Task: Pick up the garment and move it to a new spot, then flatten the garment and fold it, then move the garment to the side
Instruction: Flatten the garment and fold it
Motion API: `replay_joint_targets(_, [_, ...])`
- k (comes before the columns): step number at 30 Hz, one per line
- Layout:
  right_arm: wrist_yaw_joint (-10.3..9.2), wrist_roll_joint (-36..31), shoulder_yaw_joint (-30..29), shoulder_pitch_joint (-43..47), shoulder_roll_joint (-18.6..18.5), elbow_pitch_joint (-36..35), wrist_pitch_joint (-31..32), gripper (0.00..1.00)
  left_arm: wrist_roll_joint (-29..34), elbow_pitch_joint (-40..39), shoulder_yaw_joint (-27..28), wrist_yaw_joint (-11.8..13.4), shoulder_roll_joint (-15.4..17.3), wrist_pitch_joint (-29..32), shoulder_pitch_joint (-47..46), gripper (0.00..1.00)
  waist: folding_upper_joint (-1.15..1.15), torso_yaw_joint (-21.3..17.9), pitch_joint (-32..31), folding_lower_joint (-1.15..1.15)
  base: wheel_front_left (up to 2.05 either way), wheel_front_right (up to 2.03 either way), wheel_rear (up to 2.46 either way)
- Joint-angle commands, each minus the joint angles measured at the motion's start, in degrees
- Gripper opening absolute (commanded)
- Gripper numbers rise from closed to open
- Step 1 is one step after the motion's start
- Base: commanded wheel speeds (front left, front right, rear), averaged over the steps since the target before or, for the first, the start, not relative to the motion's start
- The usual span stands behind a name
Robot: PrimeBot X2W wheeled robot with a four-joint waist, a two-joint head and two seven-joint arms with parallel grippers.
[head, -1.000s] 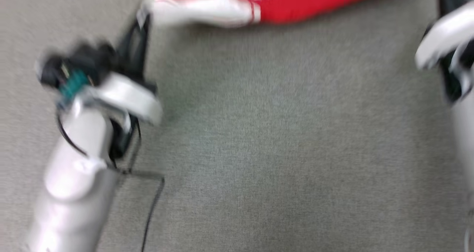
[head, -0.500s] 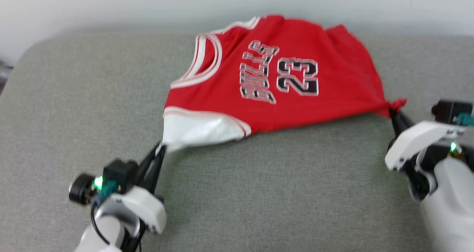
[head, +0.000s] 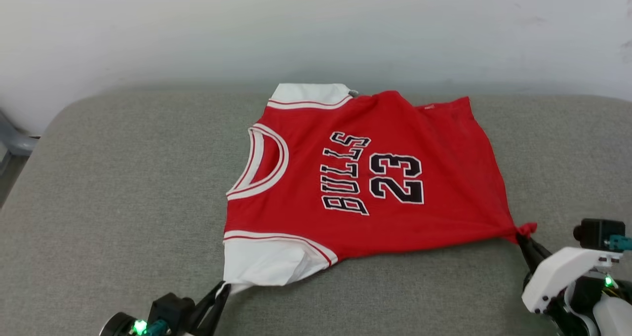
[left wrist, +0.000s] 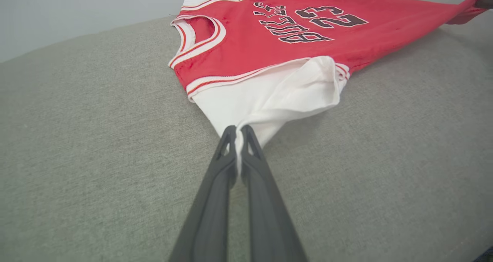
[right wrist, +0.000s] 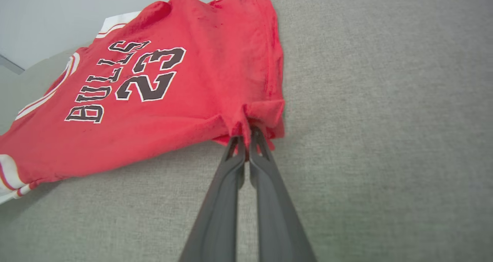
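Across the middle of the grey woven cushion, nearer its back edge, the red Bulls jersey is lying face up, its soft knit stretching between both claws. The head view is showing the far white sleeve lying flat below the pale wall. The left wrist view is showing the near white sleeve gathering to a point where the left gripper is pinching it, jaws almost together. The right gripper is clamping the crumpled red hem corner.
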Motion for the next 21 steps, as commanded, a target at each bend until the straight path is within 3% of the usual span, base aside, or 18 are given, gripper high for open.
replay_joint_targets(1, [-0.05,0.8,-0.5,2.3,-0.8,-2.2,1.2,0.00,-0.4,-1.8,-0.2,0.2,0.6,0.7,1.6,0.00,0.00,0.4,-0.9,0.01,0.00,0.00,0.00])
replay_joint_targets(8, [-0.06,-0.6,-1.9,10.7,-3.1,-11.6,5.2,0.00,-1.5,-8.6,-1.8,-0.4,3.6,5.2,7.4,0.00,0.00,1.2,-2.9,0.01,0.00,0.00,0.00])
replay_joint_targets(19, [-0.06,-1.8,-8.3,23.9,-1.9,-21.0,13.8,0.00,-5.1,-17.0,-6.1,-1.8,9.4,12.2,15.5,0.00,0.00,2.0,-4.2,0.01,0.00,0.00,0.00])
replay_joint_targets(21, [-0.06,-1.8,-9.3,27.9,-2.1,-24.8,17.5,0.00,-7.1,-19.1,-7.1,-2.1,11.8,13.8,17.2,0.00,0.00,2.1,-4.2,0.01,0.00,0.00,0.00])
